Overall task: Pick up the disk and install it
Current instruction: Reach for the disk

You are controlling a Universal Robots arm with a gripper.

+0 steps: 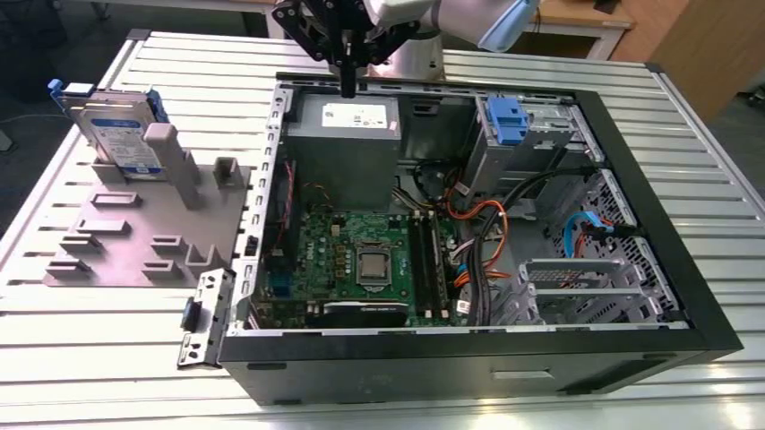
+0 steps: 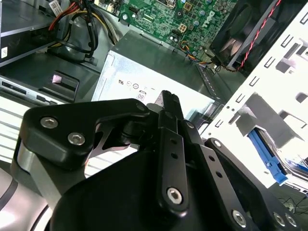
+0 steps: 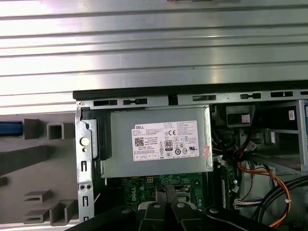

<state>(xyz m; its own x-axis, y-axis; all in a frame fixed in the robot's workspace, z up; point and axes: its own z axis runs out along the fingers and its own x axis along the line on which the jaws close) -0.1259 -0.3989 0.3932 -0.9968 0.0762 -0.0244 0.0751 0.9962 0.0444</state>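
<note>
Pickup is judged not yet begun: the gripper [image 1: 348,88], closed on nothing, is held over the power supply [image 1: 344,121]; the disk [image 1: 120,125] is stood well aside in the grey fixture [image 1: 120,242]. Opened fingers are called for.

Computer case [image 1: 478,354] on table [image 1: 72,340]. Fixture plate [image 1: 132,237] just beside it on the exterior view's left, with disk [image 1: 120,134] upright at its far end. In case: power supply box [image 1: 347,134] behind motherboard [image 1: 358,260], drive cage [image 1: 526,134] to exterior view's right. Gripper [image 1: 348,88] above the box.
</note>
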